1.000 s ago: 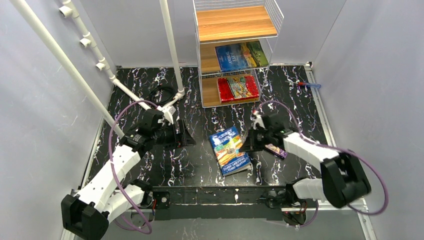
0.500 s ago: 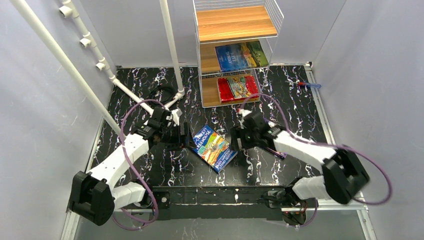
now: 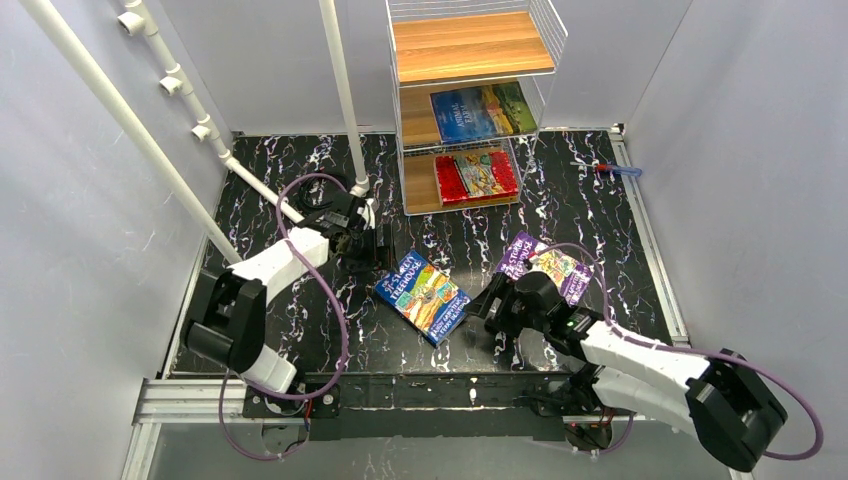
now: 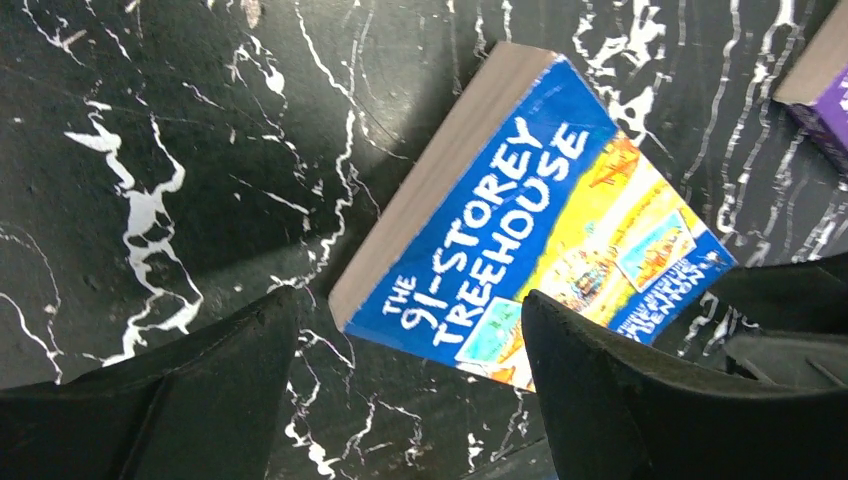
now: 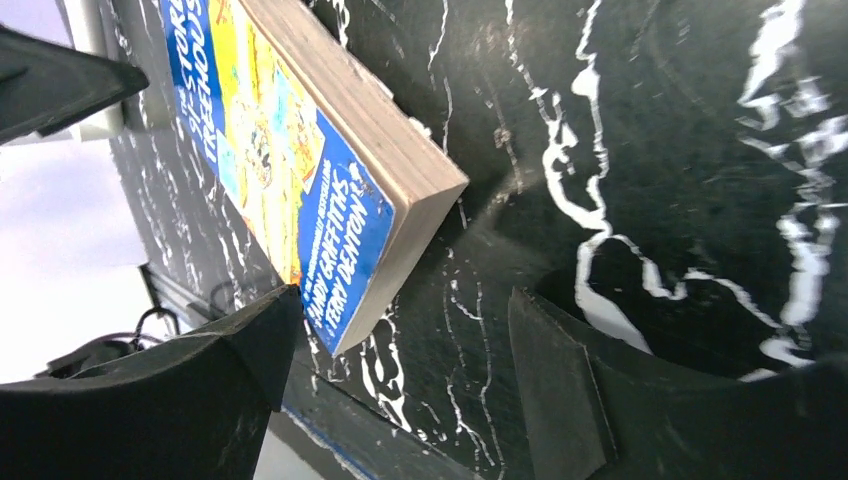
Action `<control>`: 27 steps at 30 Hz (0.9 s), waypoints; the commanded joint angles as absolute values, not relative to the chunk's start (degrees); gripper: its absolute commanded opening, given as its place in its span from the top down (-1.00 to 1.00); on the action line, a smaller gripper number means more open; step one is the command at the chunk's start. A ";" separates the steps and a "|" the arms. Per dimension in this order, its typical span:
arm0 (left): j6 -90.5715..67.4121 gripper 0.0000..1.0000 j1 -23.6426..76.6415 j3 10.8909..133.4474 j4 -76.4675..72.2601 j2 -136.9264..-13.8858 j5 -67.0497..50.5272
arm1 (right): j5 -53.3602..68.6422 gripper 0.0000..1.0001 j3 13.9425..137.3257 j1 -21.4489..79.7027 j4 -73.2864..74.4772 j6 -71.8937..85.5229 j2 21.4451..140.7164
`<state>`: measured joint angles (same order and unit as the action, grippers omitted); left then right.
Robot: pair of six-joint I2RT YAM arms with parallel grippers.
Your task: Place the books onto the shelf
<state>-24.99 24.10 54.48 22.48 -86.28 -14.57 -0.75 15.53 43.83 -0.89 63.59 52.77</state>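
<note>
Top external: the blue book (image 3: 422, 298) lies flat at centre, long axis slanting to lower right, between left gripper (image 3: 380, 252) and right gripper (image 3: 490, 305), both wide and empty. Left wrist: its corner shows between the jaws, so the left seems nearer. Right wrist: book at upper left.

Pipe frame (image 3: 341, 90) beside shelf (image 3: 418, 115); top board (image 3: 470, 45) free.

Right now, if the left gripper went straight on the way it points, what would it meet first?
Probably the blue Treehouse book, flat on the table: its near corner lies just ahead of the left gripper, between the open jaws; depth is uncertain.
</note>
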 commanded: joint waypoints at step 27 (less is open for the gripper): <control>-46.94 -0.49 38.64 29.86 10.64 -68.66 -30.21 | 12.88 -0.72 44.49 28.85 -10.60 48.48 94.23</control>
